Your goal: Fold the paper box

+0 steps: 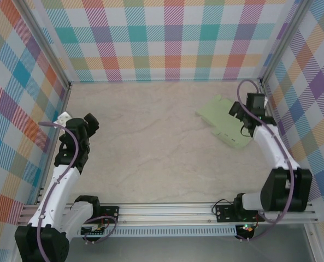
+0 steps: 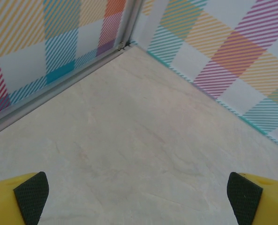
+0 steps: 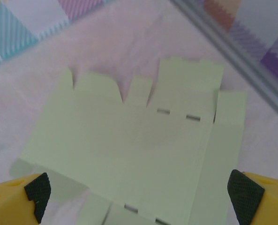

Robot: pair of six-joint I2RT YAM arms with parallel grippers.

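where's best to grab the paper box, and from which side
Take the paper box by the long edge at the right wrist view's lower left, coming in low from there with the open right end effector above it. The sheet lies flat, so a top pinch likely finds nothing; a shadow under that edge suggests it lifts off the table.

Overhead plus two downward wrist close-ups

No legible text or labels anywhere

Matt pale-green card paper box [image 3: 143, 145] on smooth marbled tabletop [image 1: 151, 147].
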